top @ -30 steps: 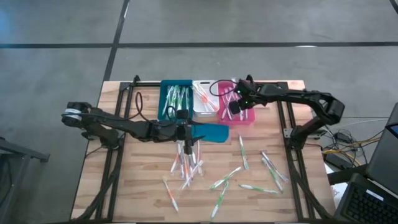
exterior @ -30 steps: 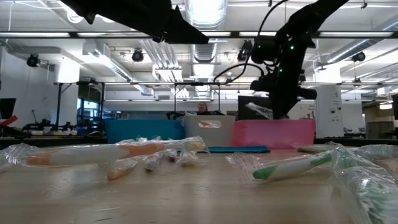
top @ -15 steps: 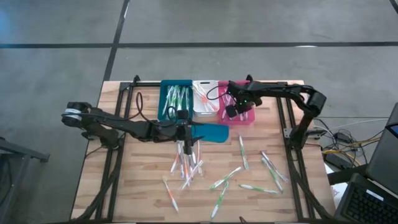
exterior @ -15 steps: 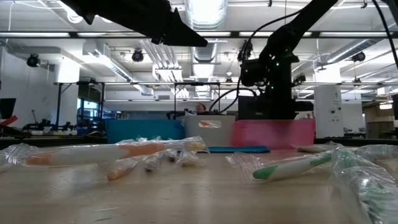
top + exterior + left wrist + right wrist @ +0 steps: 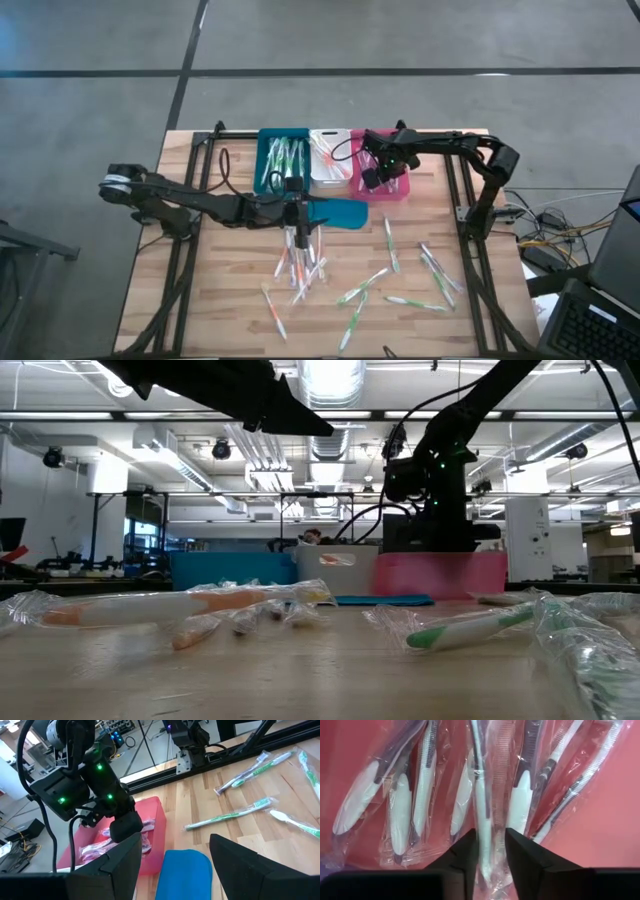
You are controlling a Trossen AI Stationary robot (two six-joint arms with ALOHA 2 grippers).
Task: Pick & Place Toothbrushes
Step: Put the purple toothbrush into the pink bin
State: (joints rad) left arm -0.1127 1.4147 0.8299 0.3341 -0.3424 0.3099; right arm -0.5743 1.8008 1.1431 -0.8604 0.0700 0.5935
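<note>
No legible writing. Right end effector fingers narrowly apart around wrapped toothbrush in pink bin; left end effector spread wide.

A wooden tabletop carries three bins side by side: teal, white, pink. A flat teal lid lies just beside them.

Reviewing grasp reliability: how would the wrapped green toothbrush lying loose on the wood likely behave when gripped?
The green toothbrush sits in clear film, so a claw would probably slip somewhat. It looks thin and light, so a nudge would likely slide or spin it. The handle seems stiff; only the wrapper should crumple.
</note>
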